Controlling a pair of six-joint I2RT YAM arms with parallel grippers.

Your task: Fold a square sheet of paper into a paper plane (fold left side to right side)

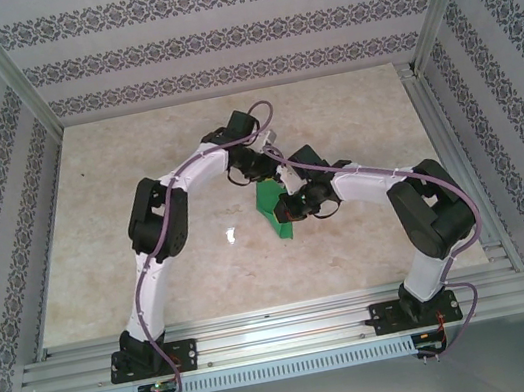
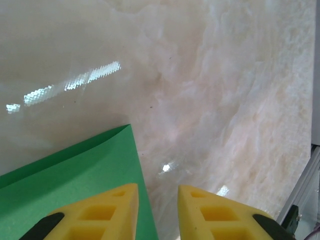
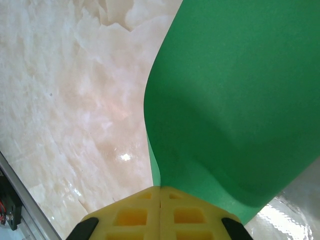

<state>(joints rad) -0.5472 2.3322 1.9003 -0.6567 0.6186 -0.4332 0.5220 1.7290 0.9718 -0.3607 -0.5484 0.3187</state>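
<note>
A: Where's the green paper [image 1: 273, 209]?
B: Mid-table [image 1: 140, 197], bent upward. R gripper [image 3: 160, 192] pinches its edge, fingers closed on it. L gripper [image 2: 157, 195]: fingers apart, one over a flat corner.

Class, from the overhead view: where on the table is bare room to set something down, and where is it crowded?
Free: the table left of the left arm; the far strip along the back wall; the near patch between both arms and the rail. Crowded: the centre, where the left gripper and right gripper meet at the green sheet.
</note>
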